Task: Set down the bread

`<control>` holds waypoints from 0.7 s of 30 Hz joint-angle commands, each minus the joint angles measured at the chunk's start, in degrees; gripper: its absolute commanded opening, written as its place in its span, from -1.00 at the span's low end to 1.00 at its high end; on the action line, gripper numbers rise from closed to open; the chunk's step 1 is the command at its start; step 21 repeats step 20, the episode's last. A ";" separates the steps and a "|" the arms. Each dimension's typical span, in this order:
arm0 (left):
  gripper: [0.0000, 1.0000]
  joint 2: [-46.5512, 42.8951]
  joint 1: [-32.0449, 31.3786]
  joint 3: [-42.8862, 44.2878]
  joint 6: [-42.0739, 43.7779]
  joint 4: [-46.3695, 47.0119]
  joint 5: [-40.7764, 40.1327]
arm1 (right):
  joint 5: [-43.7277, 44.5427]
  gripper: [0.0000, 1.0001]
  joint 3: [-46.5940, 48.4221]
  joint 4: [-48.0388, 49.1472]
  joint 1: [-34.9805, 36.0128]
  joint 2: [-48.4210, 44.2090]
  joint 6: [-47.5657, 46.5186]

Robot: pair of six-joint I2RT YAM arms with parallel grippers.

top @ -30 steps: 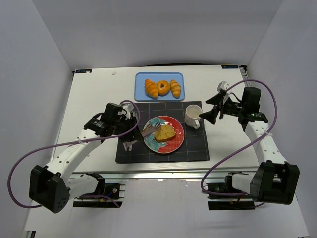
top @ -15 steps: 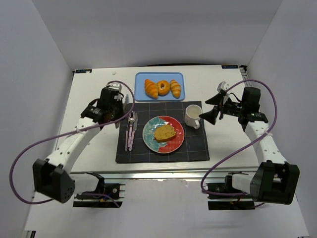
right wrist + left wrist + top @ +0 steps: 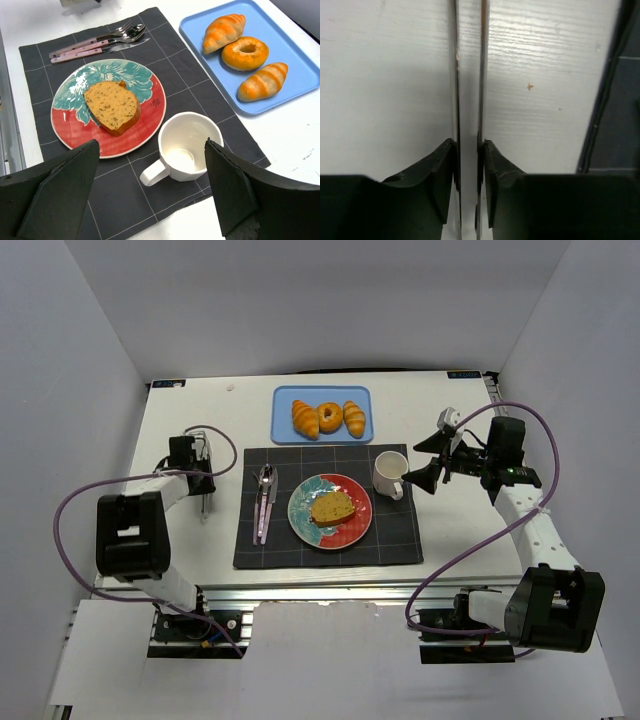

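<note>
bread [image 3: 332, 508] on plate [image 3: 356, 529], right pincer [image 3: 412, 462] spread wide beside mug [image 3: 388, 473]

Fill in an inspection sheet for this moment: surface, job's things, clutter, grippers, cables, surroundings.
Surface: white table with a dark grid placemat on it.
Job's things: bread slice lies flat on the red and teal plate.
Clutter: empty white mug upright beside the plate; cutlery at the placemat's left edge; blue tray holding two croissants and a ring pastry.
Grippers: left gripper over bare table left of the placemat, fingers nearly together, metal tongs between them; right gripper beside the mug, fingers wide apart, holding nothing.
Cables: purple cables loop off both arms, away from the placemat.
Surroundings: plain pale walls on three sides.
</note>
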 commanded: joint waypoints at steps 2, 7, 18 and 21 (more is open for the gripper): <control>-0.06 5.51 2.31 -1.23 1.38 4.45 10.58 | -0.50 0.79 2.13 -2.30 -0.20 -0.35 -2.18; 0.48 4.12 2.92 -3.42 -0.81 6.38 11.03 | 5.88 0.79 3.62 -3.37 0.59 1.14 0.34; 0.97 -21.68 3.01 -5.62 -10.02 3.22 10.32 | 32.21 0.79 11.80 -0.56 5.25 5.80 18.65; 0.97 -25.75 3.10 -6.58 -12.23 4.27 10.75 | 29.57 0.79 11.71 0.93 6.30 5.45 18.83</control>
